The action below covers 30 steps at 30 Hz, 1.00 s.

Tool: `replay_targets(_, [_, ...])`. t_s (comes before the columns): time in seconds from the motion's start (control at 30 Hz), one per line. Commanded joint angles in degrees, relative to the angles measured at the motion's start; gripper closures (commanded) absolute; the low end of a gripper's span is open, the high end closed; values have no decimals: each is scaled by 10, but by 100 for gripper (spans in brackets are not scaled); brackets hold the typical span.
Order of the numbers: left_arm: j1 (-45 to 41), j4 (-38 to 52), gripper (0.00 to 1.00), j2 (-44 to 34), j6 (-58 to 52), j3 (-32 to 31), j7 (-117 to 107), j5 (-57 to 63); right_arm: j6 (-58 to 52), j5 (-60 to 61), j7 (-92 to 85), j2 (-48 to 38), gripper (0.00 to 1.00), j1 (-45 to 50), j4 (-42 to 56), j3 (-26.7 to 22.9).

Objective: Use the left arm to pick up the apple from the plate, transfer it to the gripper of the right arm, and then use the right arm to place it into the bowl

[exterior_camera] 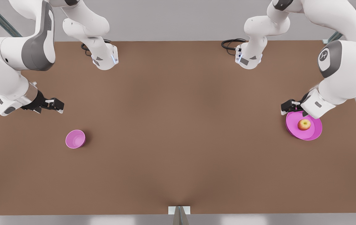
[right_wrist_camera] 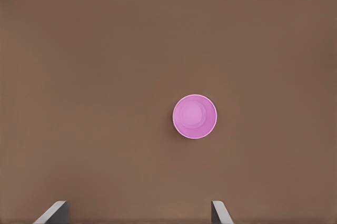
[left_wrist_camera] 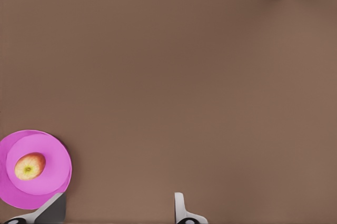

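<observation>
While one apple (exterior_camera: 304, 125) sat on one plate (exterior_camera: 315, 132), both grippers, left (exterior_camera: 290, 107) and right (exterior_camera: 53, 105), hung unclenched; one bowl (exterior_camera: 75, 139) lay at the plate's nine o'clock.

A plain brown matte tabletop (exterior_camera: 171, 140) fills the scene. Two black coiled cables (exterior_camera: 232, 43) lie at its far edge; a small white bracket (exterior_camera: 179, 210) sits mid near edge.

- The left gripper (exterior_camera: 289, 107) overlapped the far rim of the plate (exterior_camera: 313, 135), hiding that part.
- Beside the plate, the left wrist view's edge showed both fingertips (left_wrist_camera: 180, 205).
- Near the bowl (right_wrist_camera: 194, 116), the right gripper's fingertips (right_wrist_camera: 218, 211) were likewise in view.
</observation>
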Motion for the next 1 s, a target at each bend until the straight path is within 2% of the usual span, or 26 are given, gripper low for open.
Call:
replay_targets(0.0, [0, 0, 0, 0, 8, 0, -4, 9, -1, 0, 6, -1, 0, 0, 0, 0])
replay_targets(0.07, [8, -16, 0, 7, 12, 6, -3, 9, -1, 0, 6, -1, 0, 1, 0, 0])
replay_targets(0.1, [8, -39, 0, 9, 22, 31, -4, 9, -1, 0, 6, -1, 0, 1, 0, 0])
replay_targets(0.2, [9, -215, 0, 9, 204, 122, -4, 1, -1, 0, 6, -1, 0, 0, 0, 0])
replay_targets(0.33, [24, -329, 0, 27, 351, 161, 61, -23, -2, 0, 6, -1, 0, 1, 0, 0])
replay_targets(0.47, [50, -407, 0, 59, 491, 206, 247, -60, -2, -1, 6, -1, 0, 2, 0, 0])
replay_targets(0.53, [53, -410, 0, 65, 495, 228, 314, -60, -2, -1, 6, -1, 0, 2, 0, 0])
replay_targets(0.73, [83, -410, 0, 106, 532, 241, 471, -62, -2, -1, -2, -1, 0, 1, 0, 0])
replay_targets(0.97, [85, -410, 0, 153, 549, 241, 502, -83, -2, 0, -4, -1, 0, 1, -1, 0])
